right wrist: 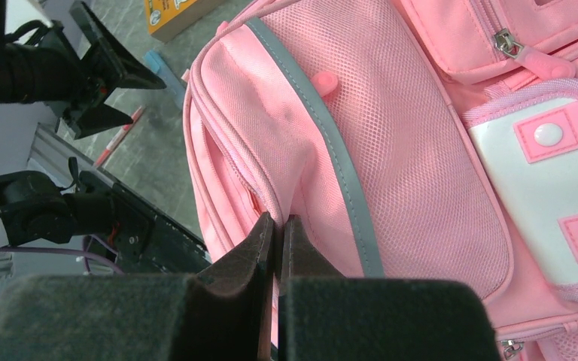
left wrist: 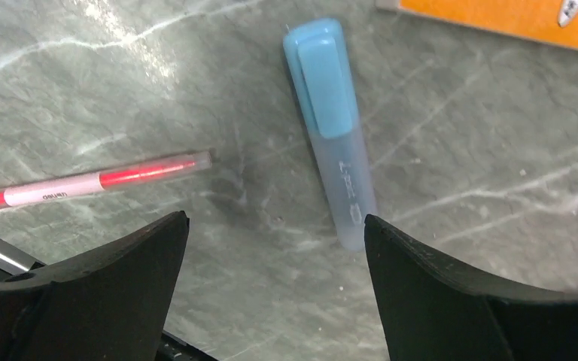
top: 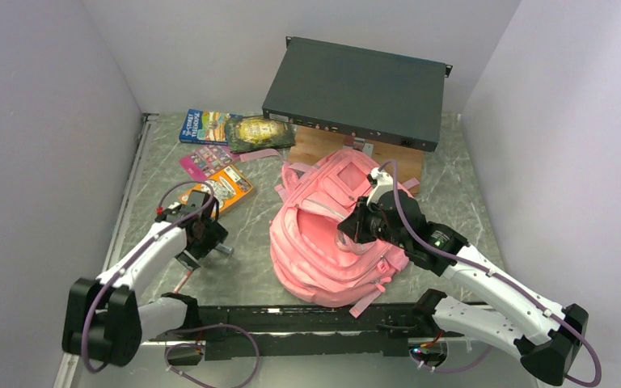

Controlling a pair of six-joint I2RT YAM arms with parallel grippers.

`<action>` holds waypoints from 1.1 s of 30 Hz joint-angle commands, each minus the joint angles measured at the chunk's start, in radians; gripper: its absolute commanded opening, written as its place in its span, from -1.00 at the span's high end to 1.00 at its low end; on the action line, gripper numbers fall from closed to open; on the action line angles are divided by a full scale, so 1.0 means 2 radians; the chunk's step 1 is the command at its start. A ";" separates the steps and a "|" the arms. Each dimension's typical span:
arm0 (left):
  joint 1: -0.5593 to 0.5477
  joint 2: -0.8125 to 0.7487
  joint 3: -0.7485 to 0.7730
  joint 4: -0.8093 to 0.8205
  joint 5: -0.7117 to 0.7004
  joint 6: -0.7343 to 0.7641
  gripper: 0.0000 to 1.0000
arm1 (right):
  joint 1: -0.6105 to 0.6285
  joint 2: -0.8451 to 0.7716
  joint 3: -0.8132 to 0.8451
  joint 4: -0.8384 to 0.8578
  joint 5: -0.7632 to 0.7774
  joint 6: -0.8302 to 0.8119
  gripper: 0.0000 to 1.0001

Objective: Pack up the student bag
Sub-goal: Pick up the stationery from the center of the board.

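Note:
The pink student bag [top: 323, 242] lies in the middle of the table with its main opening gaping. My right gripper [top: 349, 229] is shut on a fold of the bag's fabric at the opening's edge; the wrist view shows the fingers [right wrist: 256, 248] pinching pink cloth [right wrist: 391, 128] beside the mesh pocket. My left gripper [top: 202, 242] is open and empty, low over the table. In its wrist view a blue highlighter [left wrist: 331, 128] lies just beyond the right fingertip [left wrist: 391, 248], and a red pen [left wrist: 98, 180] lies to the left.
An orange box [top: 225, 187], a pink card [top: 202, 160], a blue book [top: 202, 126] and a green packet [top: 259, 133] lie at the back left. A dark metal case [top: 356, 93] on a wooden board [top: 323, 149] stands behind the bag. Walls close in on both sides.

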 commanded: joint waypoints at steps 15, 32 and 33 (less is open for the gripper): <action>0.025 0.240 0.113 -0.001 -0.016 -0.026 -0.24 | -0.002 -0.022 0.023 0.041 0.014 0.010 1.00; 0.029 0.002 -0.011 0.073 -0.005 -0.003 0.54 | -0.002 -0.017 0.023 0.046 0.021 0.005 1.00; 0.029 -0.012 -0.012 0.071 -0.004 0.002 0.63 | -0.002 -0.016 0.023 0.047 0.020 0.005 1.00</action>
